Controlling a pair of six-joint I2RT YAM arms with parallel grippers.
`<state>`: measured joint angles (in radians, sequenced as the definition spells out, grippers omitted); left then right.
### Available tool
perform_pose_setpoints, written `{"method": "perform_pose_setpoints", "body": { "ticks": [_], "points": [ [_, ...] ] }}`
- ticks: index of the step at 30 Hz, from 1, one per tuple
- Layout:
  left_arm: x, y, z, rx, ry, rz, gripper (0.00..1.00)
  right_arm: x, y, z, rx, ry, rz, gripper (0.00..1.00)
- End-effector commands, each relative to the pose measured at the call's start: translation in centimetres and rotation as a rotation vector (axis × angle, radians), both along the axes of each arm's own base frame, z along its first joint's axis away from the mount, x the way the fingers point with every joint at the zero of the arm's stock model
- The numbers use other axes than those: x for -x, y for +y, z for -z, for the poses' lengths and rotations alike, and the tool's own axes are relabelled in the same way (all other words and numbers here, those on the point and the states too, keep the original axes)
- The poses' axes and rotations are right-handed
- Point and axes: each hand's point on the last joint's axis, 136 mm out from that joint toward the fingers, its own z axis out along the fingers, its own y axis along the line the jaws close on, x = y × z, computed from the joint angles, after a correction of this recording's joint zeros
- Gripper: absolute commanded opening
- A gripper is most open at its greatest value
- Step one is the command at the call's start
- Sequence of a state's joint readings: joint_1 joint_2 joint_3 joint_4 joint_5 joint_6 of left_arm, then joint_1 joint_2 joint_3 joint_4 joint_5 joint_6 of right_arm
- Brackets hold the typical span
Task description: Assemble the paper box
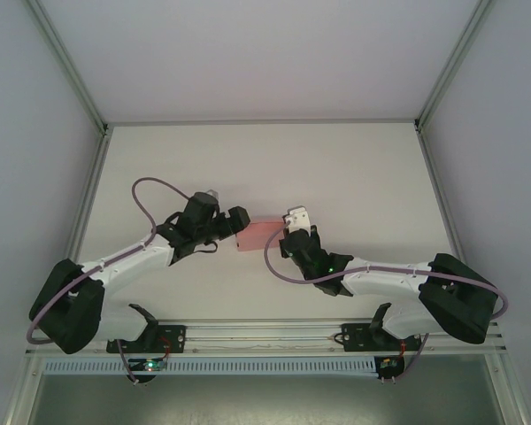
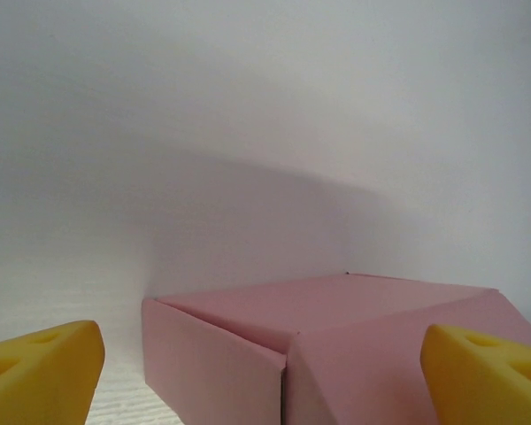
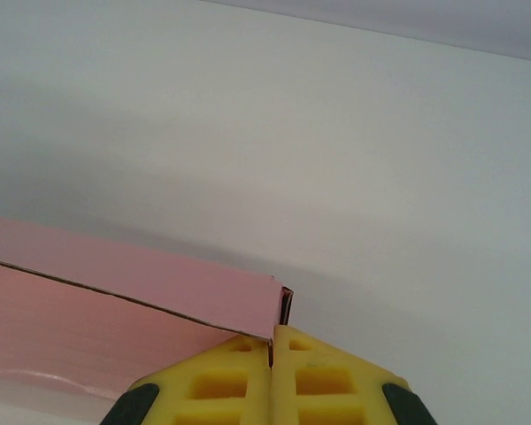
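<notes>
Holds box (image 3: pixel 115 310) mid-table by a corner edge in closed right gripper (image 3: pixel 273 354), with left gripper (image 1: pixel 234 223) spread wide and empty just beside the opposite end; risks creasing the thin card or tearing it from the pinch if left closes off-square.

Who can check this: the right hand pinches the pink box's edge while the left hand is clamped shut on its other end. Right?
Not quite: the left wrist view shows the left hand open, facing the paper box. The right hand does pinch its edge.
</notes>
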<state>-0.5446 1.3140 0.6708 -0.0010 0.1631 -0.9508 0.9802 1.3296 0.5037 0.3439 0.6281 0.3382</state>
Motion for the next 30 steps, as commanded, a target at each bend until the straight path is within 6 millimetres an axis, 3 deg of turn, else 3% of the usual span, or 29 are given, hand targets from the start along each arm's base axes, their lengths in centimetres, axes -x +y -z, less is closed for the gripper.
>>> {"method": "perform_pose_setpoints", "body": {
  "ticks": [1,4,9,11,13,21,24,30],
  "points": [
    [-1.3,-0.2,-0.4,0.082,-0.044,-0.058,0.89,1.4,-0.9,2.8,0.069,0.073,-0.019,0.0],
    [-0.9,-0.5,1.3,0.081,-0.002,-0.048,0.85,1.4,-0.9,2.8,0.061,0.069,-0.018,0.0],
    [-0.6,-1.6,3.4,0.135,0.004,-0.015,0.66,1.5,-0.2,2.5,0.012,0.072,-0.038,0.0],
    [-0.7,-1.9,4.2,0.143,-0.002,-0.002,0.64,1.6,0.5,2.0,-0.033,0.068,-0.062,0.0],
    [-0.7,-2.6,4.8,0.155,0.002,0.025,0.59,1.6,1.1,1.1,-0.073,0.054,-0.084,0.05],
    [-0.6,-3.9,6.7,0.193,0.018,0.075,0.43,1.8,1.3,-2.3,-0.168,-0.002,-0.112,0.47],
    [-0.5,-3.9,6.9,0.186,0.016,0.083,0.42,1.9,1.2,-3.8,-0.204,-0.03,-0.135,0.67],
    [-0.1,-3.8,6.9,0.141,0.003,0.092,0.4,0.6,-0.9,-5.6,-0.302,-0.072,-0.03,0.79]
  ]
}}
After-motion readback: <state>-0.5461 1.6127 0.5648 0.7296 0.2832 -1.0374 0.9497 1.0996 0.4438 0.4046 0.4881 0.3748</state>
